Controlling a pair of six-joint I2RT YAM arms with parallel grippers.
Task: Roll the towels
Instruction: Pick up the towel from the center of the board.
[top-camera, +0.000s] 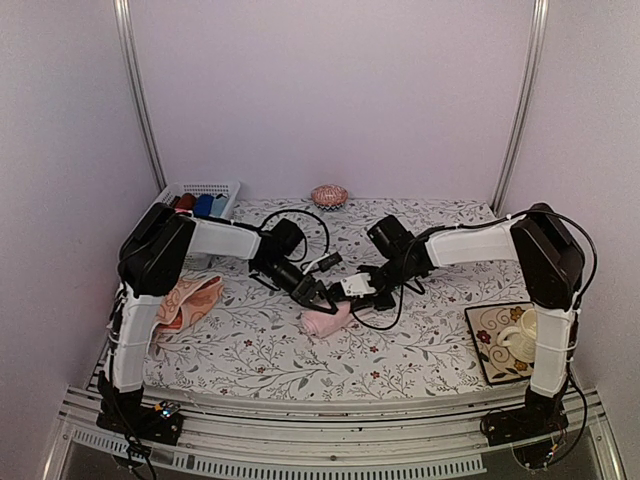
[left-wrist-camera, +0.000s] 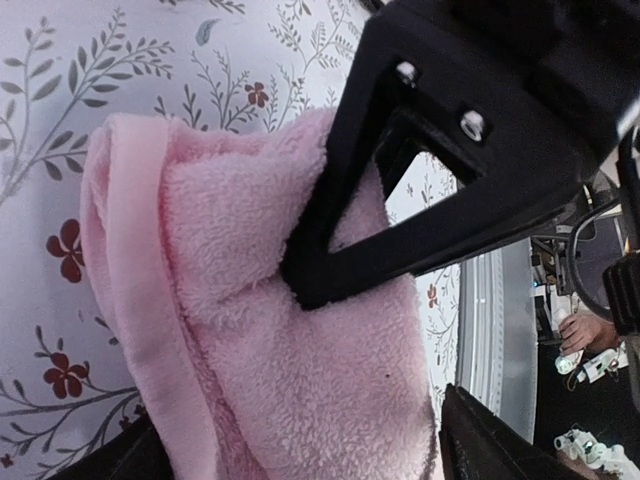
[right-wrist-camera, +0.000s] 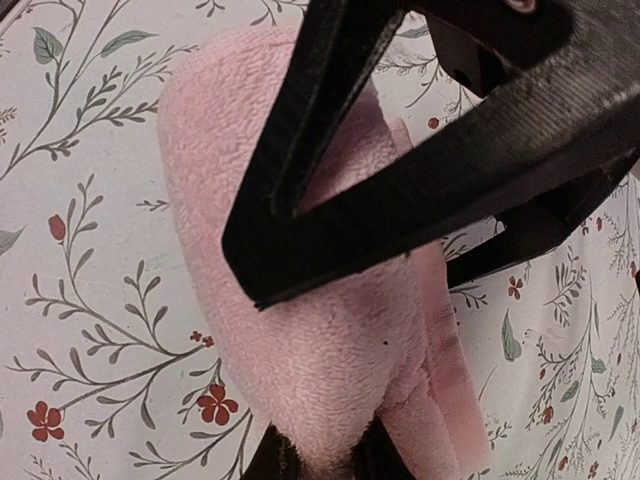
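Beneath the right hand (top-camera: 338, 302), half-covered pink towel (top-camera: 322, 323)

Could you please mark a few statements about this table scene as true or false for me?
1. The plain light pink cloth towel lies spread flat. False: it is bunched and folded over.
2. The peach-orange patterned cloth towel lies beside the left arm. True.
3. The white slotted plastic basket stands front right. False: it stands back left.
4. The cream mug stands on the square patterned plate. True.
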